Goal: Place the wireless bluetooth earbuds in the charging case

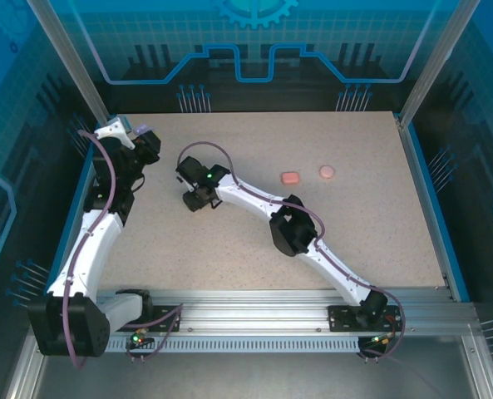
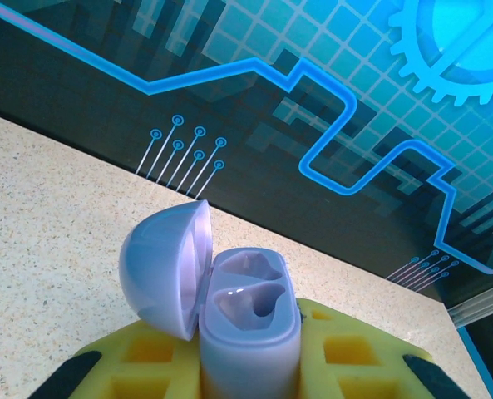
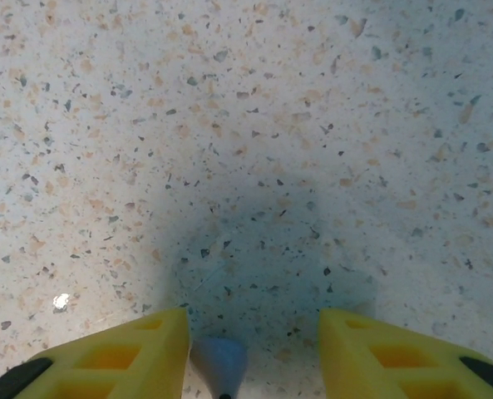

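Note:
My left gripper (image 2: 248, 345) is shut on a lavender charging case (image 2: 250, 324), held upright between its yellow fingers (image 2: 146, 353). The lid (image 2: 163, 266) is swung open to the left, and both moulded sockets look empty. In the top view this gripper (image 1: 142, 143) is raised near the table's back left. My right gripper (image 3: 254, 332) points down at the tabletop with its jaws apart. A small lavender earbud (image 3: 219, 364) lies between them, close against the left finger (image 3: 138, 353), with a wide gap to the right finger (image 3: 379, 349). From above, the right gripper (image 1: 196, 198) is left of centre.
A coral-red pebble-like case (image 1: 290, 178) and a pale pinkish one (image 1: 327, 172) lie on the speckled table (image 1: 354, 224), right of my right gripper. Blue side rails and a dark back wall bound the table.

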